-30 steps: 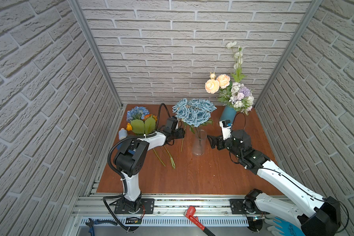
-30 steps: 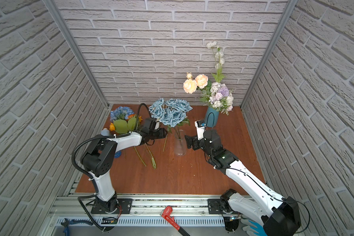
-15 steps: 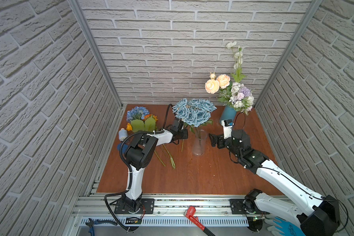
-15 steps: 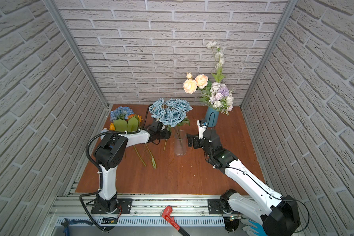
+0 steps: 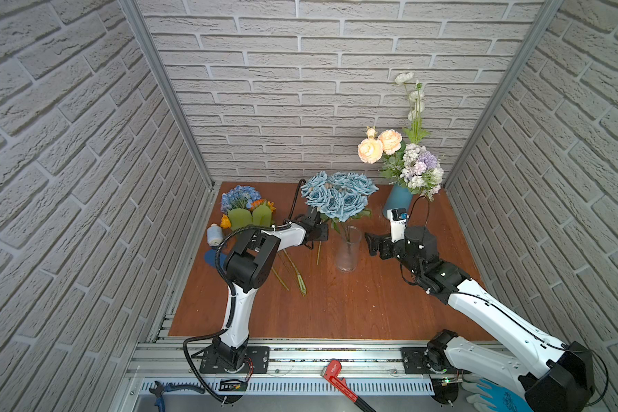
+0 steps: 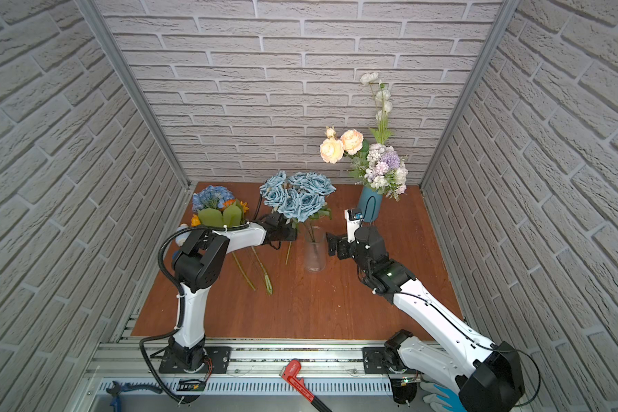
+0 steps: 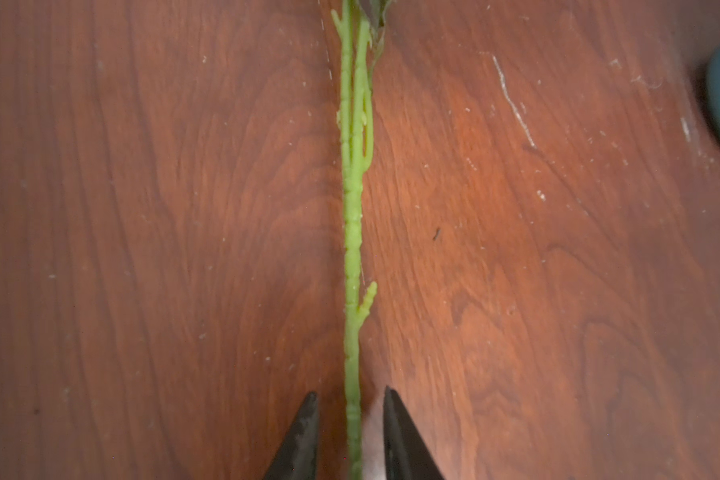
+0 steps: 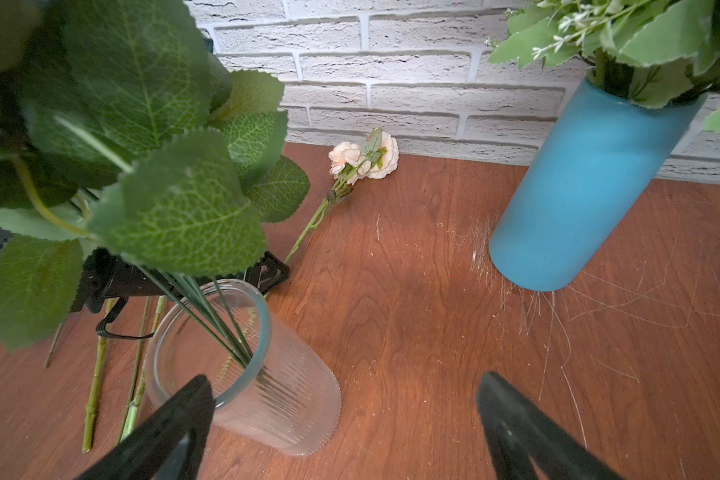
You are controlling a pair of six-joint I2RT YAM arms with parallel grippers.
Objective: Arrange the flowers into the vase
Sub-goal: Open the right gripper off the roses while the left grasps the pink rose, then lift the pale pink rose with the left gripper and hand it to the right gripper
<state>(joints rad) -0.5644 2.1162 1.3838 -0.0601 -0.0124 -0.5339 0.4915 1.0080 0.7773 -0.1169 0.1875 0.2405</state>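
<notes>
A ribbed clear glass vase (image 5: pixel 348 249) (image 6: pixel 314 251) (image 8: pixel 246 365) stands mid-table holding dusty-blue roses (image 5: pixel 338 194) (image 6: pixel 297 194). My left gripper (image 5: pixel 318 235) (image 6: pixel 286 235) (image 7: pixel 350 395) is low over the table just left of it. Its jaws stand narrowly apart on either side of a green stem (image 7: pixel 352 249), with a thin gap showing on each side. That stem leads to a cream-peach flower (image 8: pixel 364 156) lying near the back wall. My right gripper (image 5: pixel 370 242) (image 6: pixel 330 244) (image 8: pixel 346 378) hangs wide open beside the vase's right side, holding nothing.
A blue vase (image 5: pixel 398 199) (image 8: pixel 591 187) full of flowers stands at the back right. Blue hydrangea (image 5: pixel 239 198) and orange blooms (image 5: pixel 263 205) lie back left, their stems (image 5: pixel 293 267) stretching over the table. A small spool (image 5: pixel 215 235) sits by the left wall.
My left gripper has slid right toward the glass vase and its jaws have narrowed around the stem. The right gripper has stayed wide open and barely shifted.
</notes>
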